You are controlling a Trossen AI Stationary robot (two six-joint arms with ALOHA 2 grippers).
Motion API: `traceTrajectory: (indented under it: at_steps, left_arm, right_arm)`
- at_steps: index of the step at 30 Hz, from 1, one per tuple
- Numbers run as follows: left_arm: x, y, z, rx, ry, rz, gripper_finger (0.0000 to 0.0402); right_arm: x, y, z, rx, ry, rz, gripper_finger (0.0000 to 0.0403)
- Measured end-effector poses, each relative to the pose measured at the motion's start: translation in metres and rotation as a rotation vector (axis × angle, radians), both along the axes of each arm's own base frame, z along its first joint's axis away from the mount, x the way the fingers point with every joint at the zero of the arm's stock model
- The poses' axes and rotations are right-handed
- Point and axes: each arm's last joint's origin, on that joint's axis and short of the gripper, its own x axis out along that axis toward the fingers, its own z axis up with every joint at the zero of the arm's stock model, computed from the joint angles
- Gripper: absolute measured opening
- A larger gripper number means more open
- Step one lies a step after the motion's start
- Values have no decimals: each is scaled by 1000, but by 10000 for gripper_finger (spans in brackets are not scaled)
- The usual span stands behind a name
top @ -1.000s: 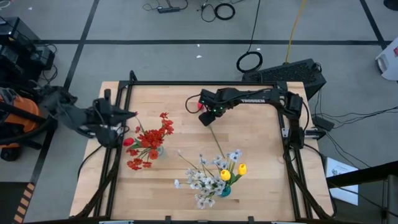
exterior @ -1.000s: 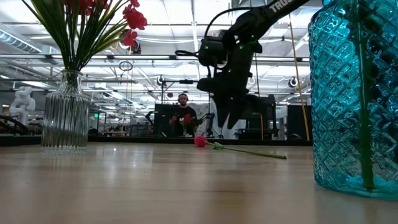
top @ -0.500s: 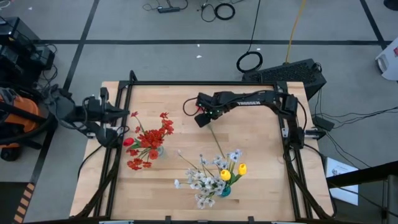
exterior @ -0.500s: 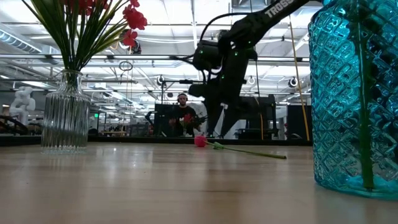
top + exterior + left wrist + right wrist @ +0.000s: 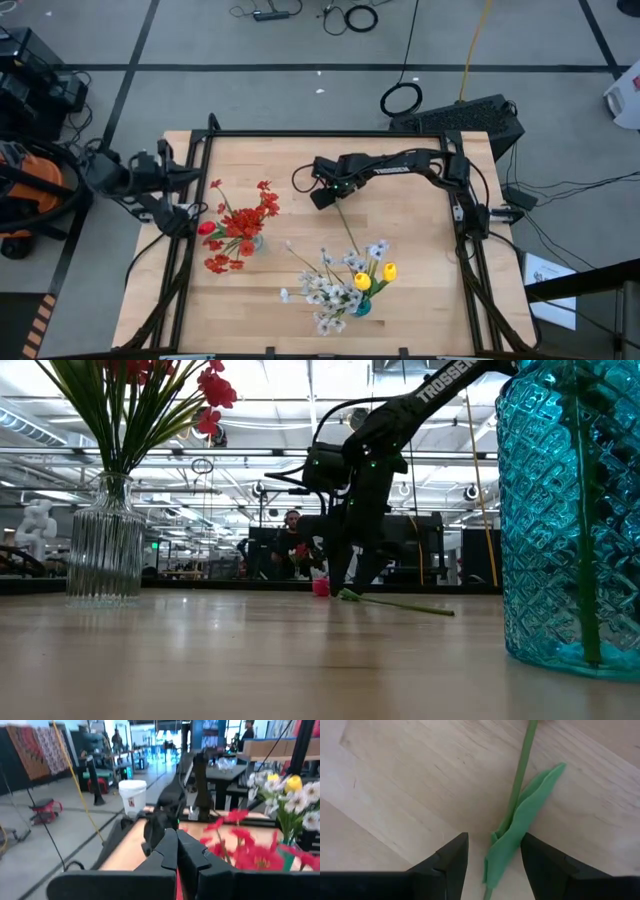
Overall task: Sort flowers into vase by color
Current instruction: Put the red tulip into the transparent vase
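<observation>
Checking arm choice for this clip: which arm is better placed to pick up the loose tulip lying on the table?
The right. Its end effector is open, straddling the red tulip's stem on the table. The left end effector is shut at the table's left edge.

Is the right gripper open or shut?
Open. The right gripper has its fingers spread either side of the tulip's stem, which lies flat on the table, not yet pinched.
</observation>
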Motion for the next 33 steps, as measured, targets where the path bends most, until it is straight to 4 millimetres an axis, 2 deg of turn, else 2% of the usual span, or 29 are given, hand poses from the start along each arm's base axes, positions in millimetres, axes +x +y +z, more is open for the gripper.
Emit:
traceTrajectory:
  at_steps: [5, 11, 15, 21, 24, 33]
  left_arm:
    - [2, -2, -31, -68, 21, 9, 0]
    - [0, 4, -67, -162, -3, 183, 0]
    - [2, 1, -81, -214, -18, 115, 0]
    - [13, -8, -107, -213, 54, 99, 0]
    - [18, -11, -109, -251, 21, 88, 0]
    - [38, -26, -166, -338, 94, 92, 0]
  right_arm:
    - [0, 0, 0, 10, -6, -25, 173]
    - [0, 0, 0, 17, -10, -44, 173]
    - [0, 0, 0, 18, -11, -44, 173]
    - [1, 0, 0, 17, -17, -42, 173]
    - [2, 0, 0, 18, -24, -41, 173]
    - [3, 0, 1, 10, -40, -15, 173]
